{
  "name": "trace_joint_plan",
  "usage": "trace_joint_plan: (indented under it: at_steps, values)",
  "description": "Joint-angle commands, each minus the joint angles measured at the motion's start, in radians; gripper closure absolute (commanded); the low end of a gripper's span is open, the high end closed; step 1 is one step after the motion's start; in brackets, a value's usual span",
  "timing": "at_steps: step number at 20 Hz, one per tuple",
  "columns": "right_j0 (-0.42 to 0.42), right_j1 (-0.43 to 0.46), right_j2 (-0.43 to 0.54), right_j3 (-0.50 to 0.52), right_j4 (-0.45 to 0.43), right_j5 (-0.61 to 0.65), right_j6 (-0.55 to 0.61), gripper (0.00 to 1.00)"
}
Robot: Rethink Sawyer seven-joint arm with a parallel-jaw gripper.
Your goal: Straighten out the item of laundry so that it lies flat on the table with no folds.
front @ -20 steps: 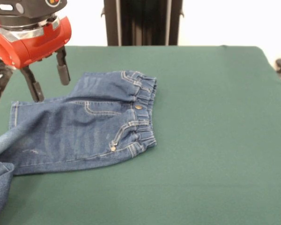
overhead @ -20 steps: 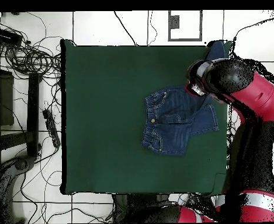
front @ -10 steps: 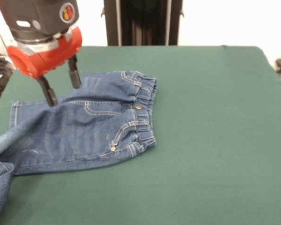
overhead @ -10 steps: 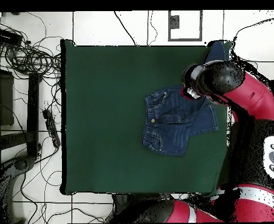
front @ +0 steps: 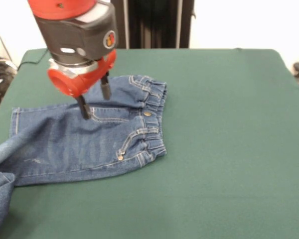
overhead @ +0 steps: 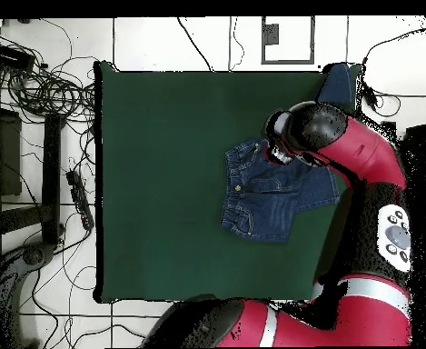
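Observation:
A small pair of blue denim jeans (front: 94,137) (overhead: 266,195) lies folded over on the dark green table (front: 229,129) (overhead: 162,182), waistband toward the middle. One leg runs out of the front view at the lower left. My gripper (front: 94,103) hovers open over the upper part of the jeans, near the pocket stitching, its two dark fingers (front: 83,108) pointing down with nothing between them. In the overhead view the arm (overhead: 316,136) covers the gripper and part of the jeans.
Cables and a black stand (overhead: 34,127) lie on the floor beside the table's left side in the overhead view. A dark pedestal column (front: 152,22) rises behind the table's far edge.
My gripper has travelled from the table's left edge rightward, over the jeans, and dropped closer to the cloth. The jeans have not shifted.

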Motion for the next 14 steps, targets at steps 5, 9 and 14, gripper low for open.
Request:
trace_joint_plan:
  at_steps: [5, 9, 14]
  values:
    - [0.068, 0.005, 0.055, 0.296, 0.061, -0.046, 0.104, 0.0]
    - [0.075, -0.018, 0.057, 0.346, 0.07, -0.07, 0.1, 0.0]
    - [0.06, -0.051, 0.049, 0.42, 0.047, -0.091, 0.05, 0.0]
